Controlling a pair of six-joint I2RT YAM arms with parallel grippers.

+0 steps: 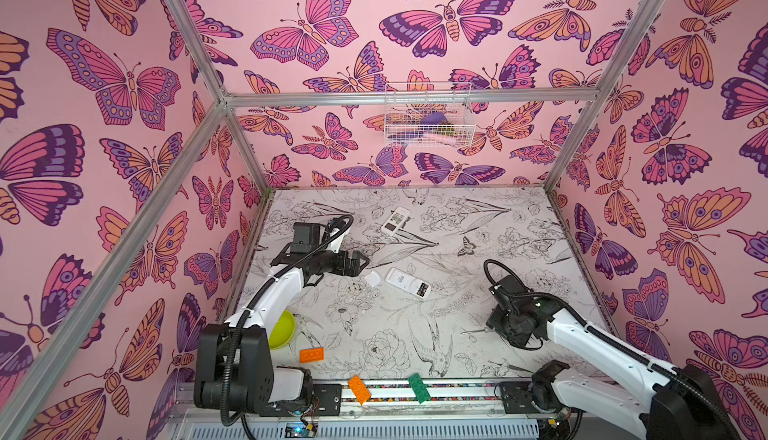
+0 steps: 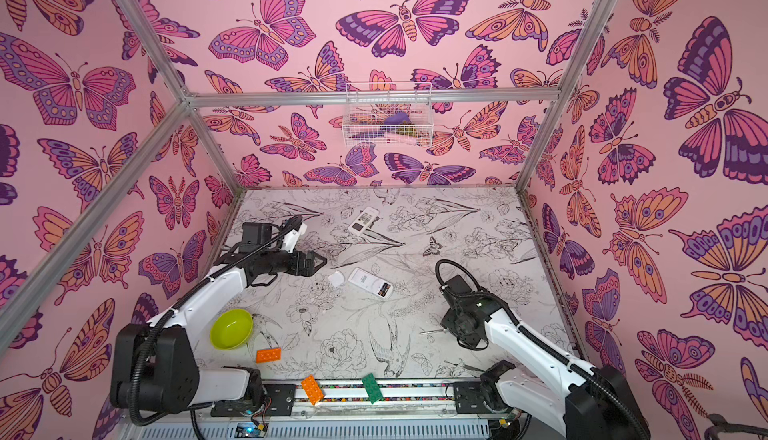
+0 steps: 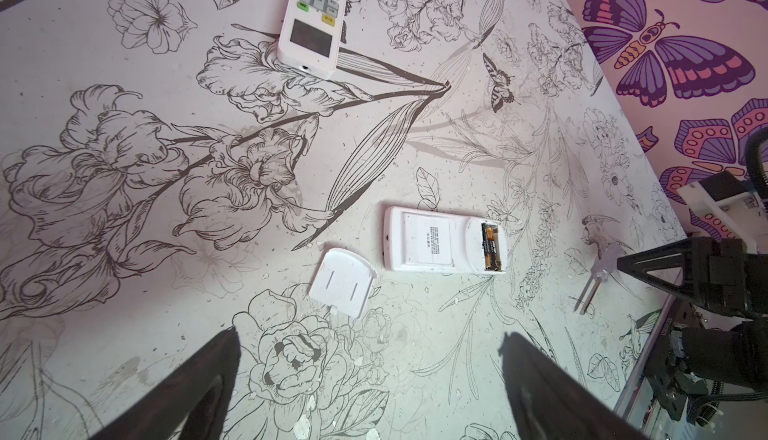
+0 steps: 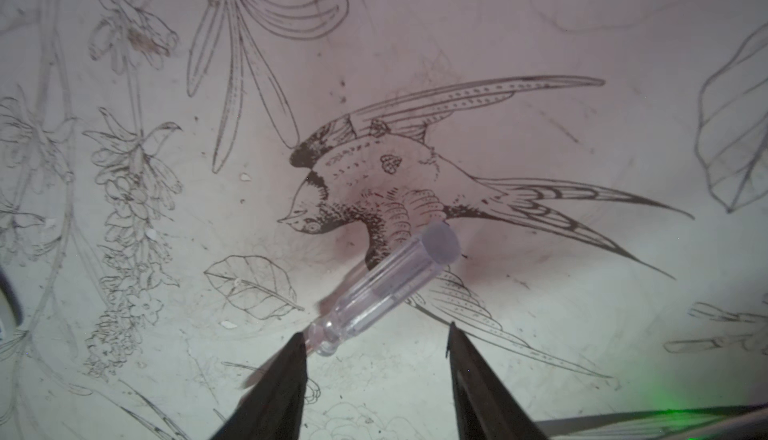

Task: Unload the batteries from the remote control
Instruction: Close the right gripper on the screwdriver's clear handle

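Clear-plastic screwdriver handle (image 4: 386,280) lay ungripped between the half-open jaws of my right gripper (image 4: 374,329), my left gripper (image 3: 369,333) wide and empty, the batteries (image 3: 490,246) sitting in the uncovered remote (image 3: 432,244); next, I judged, clamp it and pry them out.

This is a robot laboratory cell: an aluminium frame (image 1: 311,100) holds butterfly-printed walls (image 1: 332,22) around a flower-printed table (image 1: 519,225) with two robot arms (image 1: 282,288).

The left gripper (image 3: 369,334) hangs with its jaws spread wide. The right gripper (image 4: 374,329) points steeply downward, jaws partly apart.
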